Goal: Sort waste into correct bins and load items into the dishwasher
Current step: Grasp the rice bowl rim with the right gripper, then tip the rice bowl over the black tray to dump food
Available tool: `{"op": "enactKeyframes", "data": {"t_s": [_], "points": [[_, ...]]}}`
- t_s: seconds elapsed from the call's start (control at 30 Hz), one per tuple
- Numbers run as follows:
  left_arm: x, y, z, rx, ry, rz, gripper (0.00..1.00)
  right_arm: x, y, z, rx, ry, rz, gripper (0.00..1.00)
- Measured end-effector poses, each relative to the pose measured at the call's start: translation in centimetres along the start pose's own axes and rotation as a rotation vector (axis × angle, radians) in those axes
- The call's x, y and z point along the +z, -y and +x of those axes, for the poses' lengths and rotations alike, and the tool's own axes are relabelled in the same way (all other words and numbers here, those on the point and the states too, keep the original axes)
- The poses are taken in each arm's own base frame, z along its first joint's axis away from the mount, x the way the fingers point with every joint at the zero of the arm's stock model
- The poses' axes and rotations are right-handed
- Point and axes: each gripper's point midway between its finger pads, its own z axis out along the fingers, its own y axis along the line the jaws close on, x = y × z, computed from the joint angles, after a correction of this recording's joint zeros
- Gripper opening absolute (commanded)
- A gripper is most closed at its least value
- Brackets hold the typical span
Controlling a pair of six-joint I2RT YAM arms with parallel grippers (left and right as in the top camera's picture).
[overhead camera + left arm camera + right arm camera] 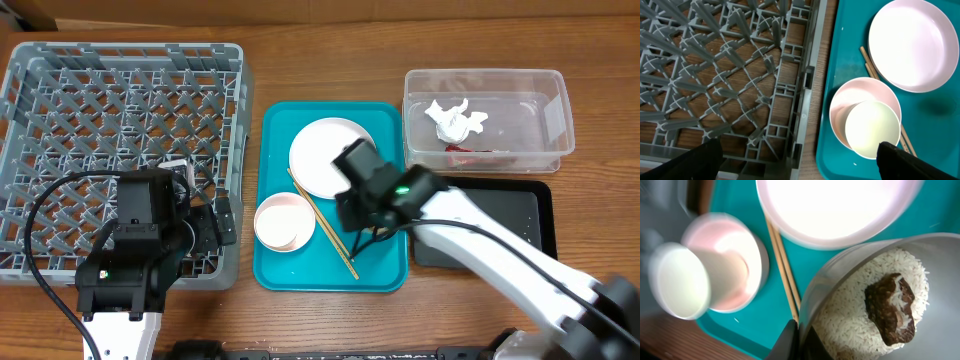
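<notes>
My right gripper (800, 340) is shut on the rim of the grey-green bowl (940, 250), which holds rice (850, 310) and a brown lump (890, 307), above the teal tray (385, 270). In the overhead view the gripper (365, 200) hides the bowl. On the tray lie the white plate (320, 155), the pink bowl (287, 205) with the white cup (872, 127) in it, and the chopsticks (325, 225). My left gripper (800, 160) is open and empty over the near right edge of the grey rack (120, 100).
The clear tub (545, 85) at the back right holds the white napkin (455, 120) and the red wrapper (470, 152). The black tray (510, 215) lies in front of it, partly under my right arm.
</notes>
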Motion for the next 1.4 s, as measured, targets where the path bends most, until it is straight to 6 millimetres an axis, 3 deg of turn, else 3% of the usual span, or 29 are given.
{"op": "enactKeyframes", "data": {"t_s": [0.07,0.2,0.37,0.5,0.7,0.87,1.03,1.4], "points": [[0.0,0.0,0.0,0.000,0.000,0.000,1.00,-3.3,1.4,-1.5,0.089,0.073,-0.019,0.04],[0.0,0.0,0.0,0.000,0.000,0.000,1.00,-5.9,4.7,-1.9,0.238,0.089,-0.029,0.04],[0.0,0.0,0.0,0.000,0.000,0.000,1.00,-6.0,8.4,-2.1,0.411,0.051,-0.076,0.04],[0.0,0.0,0.0,0.000,-0.001,0.000,1.00,-4.8,10.7,-1.7,0.513,0.027,-0.183,0.04],[0.0,0.0,0.0,0.001,-0.002,0.000,1.00,-2.7,12.6,-0.5,0.604,0.030,-0.412,0.04],[0.0,0.0,0.1,0.000,-0.002,-0.001,1.00,-2.4,14.0,0.1,0.669,0.086,-0.598,0.04],[0.0,0.0,0.1,0.000,-0.002,-0.001,1.00,-3.9,15.5,0.0,0.706,0.174,-0.769,0.04],[0.0,0.0,0.1,0.000,-0.003,-0.001,1.00,-9.5,19.1,0.1,0.807,0.333,-1.060,0.04]]}}
